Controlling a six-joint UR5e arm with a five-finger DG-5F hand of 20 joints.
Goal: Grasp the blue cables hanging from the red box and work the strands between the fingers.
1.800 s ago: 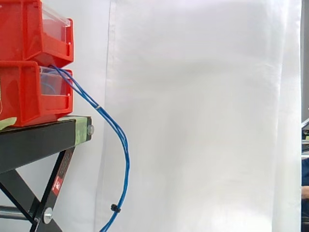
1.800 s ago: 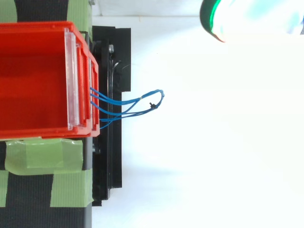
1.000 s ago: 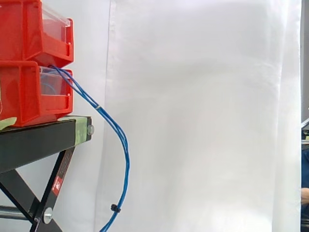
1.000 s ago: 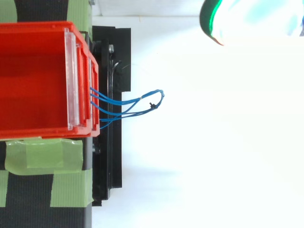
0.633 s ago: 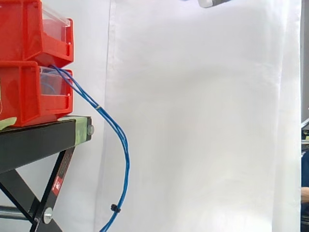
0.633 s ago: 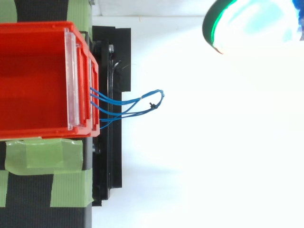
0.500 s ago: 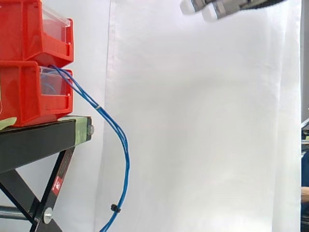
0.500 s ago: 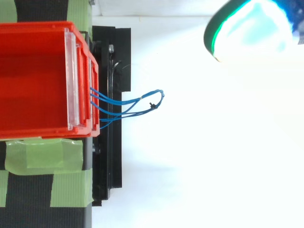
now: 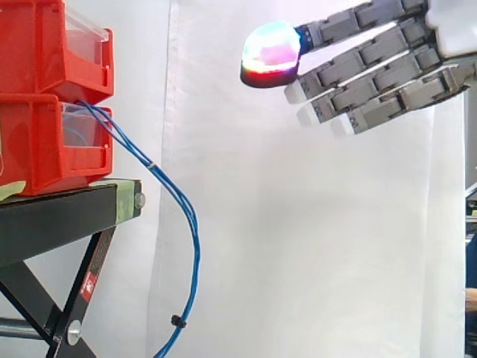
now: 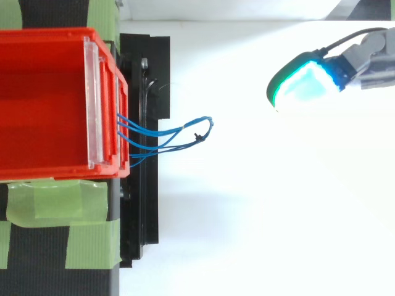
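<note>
Straight-fingered hand (image 9: pixel 387 63) well apart from blue cables (image 9: pixel 186 224).

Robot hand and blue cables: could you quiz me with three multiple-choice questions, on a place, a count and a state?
1. Where is the robot hand relative to the blue cables? A touching them; B higher, apart; C below them.
2. How many red bins are stacked? A one; B two; C four.
3. Its fingers are: A straight, holding nothing; B curled round cables; C clenched.
Answers: B, white curtain shows between them; B, one sits on another; A, they extend with nothing between.
</note>
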